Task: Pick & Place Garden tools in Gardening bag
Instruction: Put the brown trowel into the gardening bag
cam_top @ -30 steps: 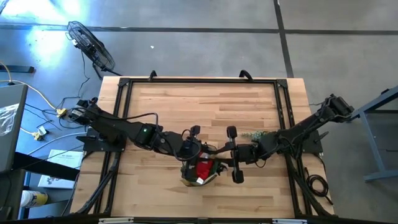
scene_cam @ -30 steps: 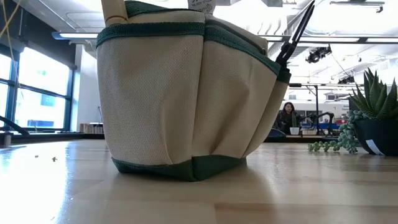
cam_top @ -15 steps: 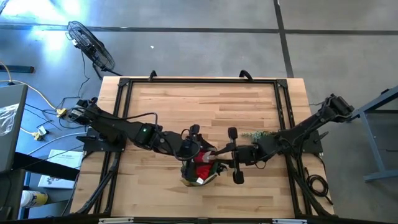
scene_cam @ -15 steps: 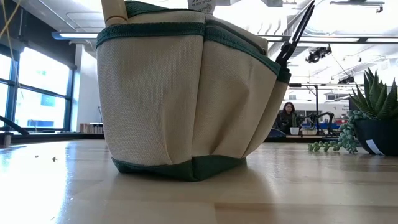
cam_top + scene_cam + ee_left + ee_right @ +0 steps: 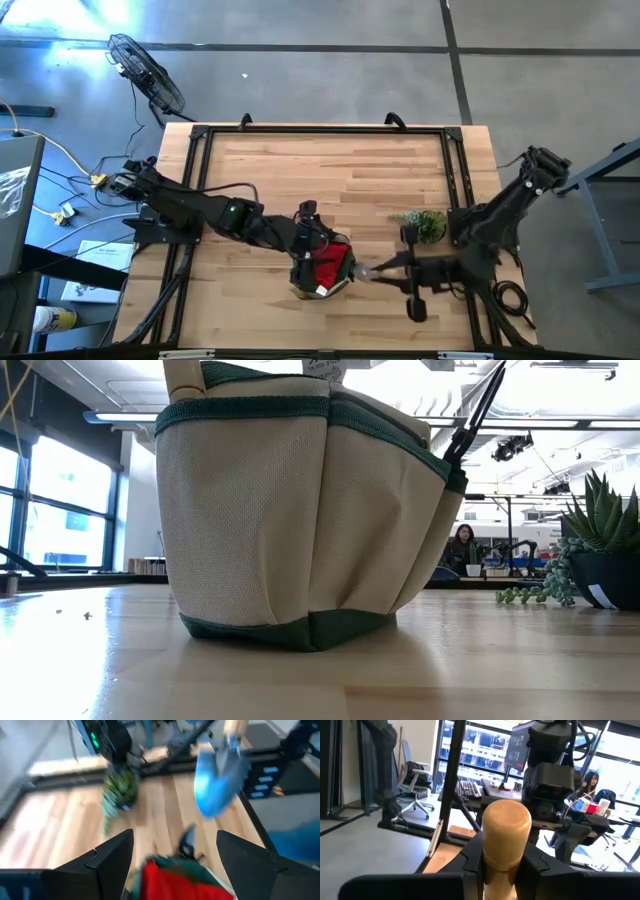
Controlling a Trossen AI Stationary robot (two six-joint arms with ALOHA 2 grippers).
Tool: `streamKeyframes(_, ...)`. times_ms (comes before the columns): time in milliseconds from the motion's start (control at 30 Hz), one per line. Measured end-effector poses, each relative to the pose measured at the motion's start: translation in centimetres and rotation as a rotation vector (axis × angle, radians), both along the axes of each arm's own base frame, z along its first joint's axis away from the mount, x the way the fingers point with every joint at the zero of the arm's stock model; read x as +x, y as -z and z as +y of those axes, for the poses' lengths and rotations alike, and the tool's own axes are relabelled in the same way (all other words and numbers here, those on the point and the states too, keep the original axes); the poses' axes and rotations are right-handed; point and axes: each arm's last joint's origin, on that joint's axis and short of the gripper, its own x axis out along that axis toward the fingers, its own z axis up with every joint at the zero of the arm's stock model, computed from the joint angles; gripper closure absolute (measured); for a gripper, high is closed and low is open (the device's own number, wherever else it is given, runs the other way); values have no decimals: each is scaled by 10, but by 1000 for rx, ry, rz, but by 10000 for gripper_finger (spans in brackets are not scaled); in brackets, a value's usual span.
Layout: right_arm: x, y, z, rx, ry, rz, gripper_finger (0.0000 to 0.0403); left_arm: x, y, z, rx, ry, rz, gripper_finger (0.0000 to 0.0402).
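The gardening bag [image 5: 318,280] stands near the table's front middle; the low view shows it cream with green trim [image 5: 300,510]. A red bundle [image 5: 327,268] lies in it. Black shears [image 5: 480,410] and a wooden handle [image 5: 181,375] stick up from its pockets. My left gripper [image 5: 175,855] hangs open just above the bag's rim and the red bundle [image 5: 175,882], with nothing between its fingers. My right gripper [image 5: 398,268] is to the right of the bag and is shut on a trowel. The trowel's metal blade [image 5: 365,272] points toward the bag. My right gripper pinches the trowel's wooden handle [image 5: 506,847] between its two fingers [image 5: 470,865], just short of the handle's rounded free end [image 5: 506,817]. It comes in about level from the table's right side. The trowel is lifted clear of the table, with its blade [image 5: 217,780] out toward the bag.
A small potted green plant [image 5: 425,222] stands on the table just beyond my right gripper; it also shows at the right of the low view [image 5: 600,550]. Bare wooden tabletop [image 5: 330,170] lies beyond the bag. A person sits far off in the room [image 5: 463,547].
My right gripper has pulled away from over the bag toward the table's right edge, taking the trowel with it. This has uncovered the plant. My left gripper has stayed over the bag.
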Motion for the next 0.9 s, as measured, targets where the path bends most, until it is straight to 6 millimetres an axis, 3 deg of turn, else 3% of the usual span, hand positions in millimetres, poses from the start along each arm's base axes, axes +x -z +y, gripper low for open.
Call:
streamKeyframes(433,-46,7,36,113,67,64,349,-10,19,-7,-247,172,281,123)
streamKeyframes(733,-52,11,42,176,85,76,349,-14,19,-37,-222,300,228,123)
streamKeyframes(900,-52,12,43,185,96,78,349,-13,13,-40,-187,279,160,123)
